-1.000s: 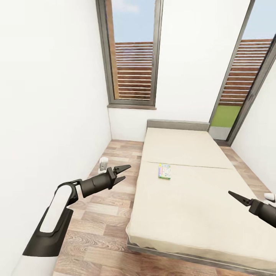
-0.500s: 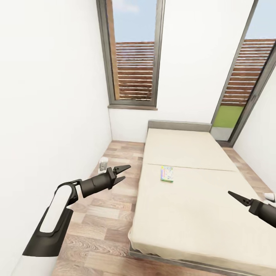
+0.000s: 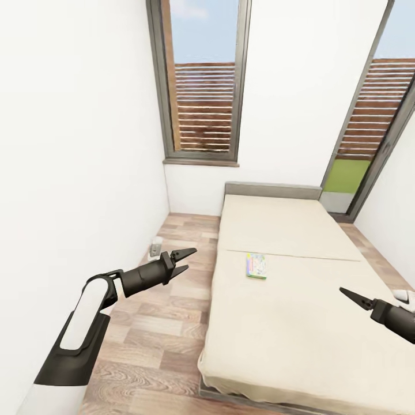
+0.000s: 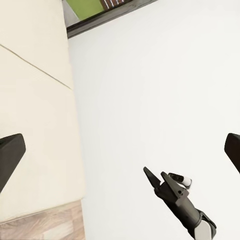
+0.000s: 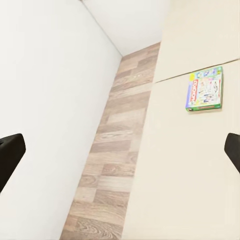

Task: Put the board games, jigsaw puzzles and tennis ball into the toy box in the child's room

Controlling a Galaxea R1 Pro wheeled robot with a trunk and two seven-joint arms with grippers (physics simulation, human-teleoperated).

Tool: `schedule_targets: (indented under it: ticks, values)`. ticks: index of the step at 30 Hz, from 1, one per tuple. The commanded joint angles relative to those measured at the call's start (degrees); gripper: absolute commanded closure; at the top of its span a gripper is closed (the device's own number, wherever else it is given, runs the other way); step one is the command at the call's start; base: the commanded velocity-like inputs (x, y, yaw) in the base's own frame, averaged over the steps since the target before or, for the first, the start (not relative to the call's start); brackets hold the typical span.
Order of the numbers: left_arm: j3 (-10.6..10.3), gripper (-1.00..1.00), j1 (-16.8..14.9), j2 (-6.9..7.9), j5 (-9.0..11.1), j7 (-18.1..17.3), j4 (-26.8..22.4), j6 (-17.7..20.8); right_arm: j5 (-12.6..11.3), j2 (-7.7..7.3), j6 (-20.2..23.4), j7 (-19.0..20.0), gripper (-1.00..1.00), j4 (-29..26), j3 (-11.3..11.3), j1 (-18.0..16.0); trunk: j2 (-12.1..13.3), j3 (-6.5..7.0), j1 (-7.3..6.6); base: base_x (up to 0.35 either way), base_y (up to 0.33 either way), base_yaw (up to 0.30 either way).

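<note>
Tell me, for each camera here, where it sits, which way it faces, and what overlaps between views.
Head view: high on the robot, looking forward and down at the bed; both arms show, with the left pincer and right pincer open.
Left wrist view: on the left arm, facing across the bed toward the white wall and the right pincer.
Right wrist view: on the right arm, facing the bed and floor.
Shared: head and right wrist views both show the board game.

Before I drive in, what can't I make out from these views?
- Right gripper: head view's right edge cuts off its arm.
- Monopoly box: print too small to read in the head view.
- Small white part on the left arm by the gripper: too small to identify.
- Bed: near end cut off by the bottom edge.
</note>
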Motion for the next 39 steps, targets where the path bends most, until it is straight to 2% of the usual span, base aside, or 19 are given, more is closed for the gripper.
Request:
schedule_targets:
  ticks: [1,17,26,39]
  values:
    - [-0.04,-1.0,-0.05,0.03,0.57,0.53,-0.05,0.09,0.07,0.01,0.26,0.23,-1.0,-0.01,-0.02,-0.07,-0.12,-0.12,0.04,0.02,0.014,-0.105]
    - [0.07,-1.0,-0.05,0.05,0.69,0.53,1.28,0.09,0.1,0.02,0.25,0.22,-1.0,-0.06,1.3,-0.07,-0.12,-0.12,0.04,0.006,0.005,-0.188]
    - [0.09,-1.0,0.01,0.09,0.61,0.38,1.42,0.07,0.15,-0.15,0.21,0.22,-1.0,-0.17,1.36,-0.07,-0.12,-0.12,0.04,0.053,0.029,-0.038]
    - [0.06,-1.0,0.03,0.09,0.52,0.36,1.43,0.03,0.15,-0.24,0.19,0.23,-1.0,-0.19,1.37,-0.05,-0.12,-0.12,0.04,0.216,0.138,-0.006]
